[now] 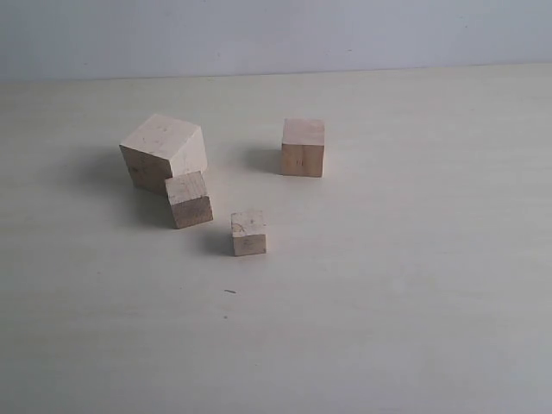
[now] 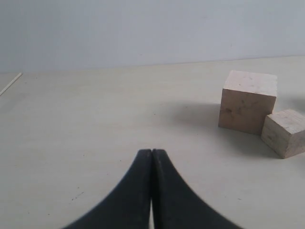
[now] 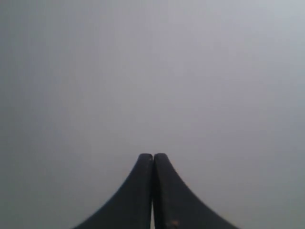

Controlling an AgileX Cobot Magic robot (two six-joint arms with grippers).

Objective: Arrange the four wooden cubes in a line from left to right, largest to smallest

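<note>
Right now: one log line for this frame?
cubes unsorted | big cube left, third cube close in front | second cube right | small cube front middle | left end effector shut, empty | right end effector shut, empty

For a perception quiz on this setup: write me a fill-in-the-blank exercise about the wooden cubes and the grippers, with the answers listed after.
1. In the exterior view, the largest cube sits farthest ___.
2. The left gripper and the right gripper are both ___ (open or shut).
3. The left wrist view shows exactly ___ cubes.
Missing words: left; shut; two.
</note>
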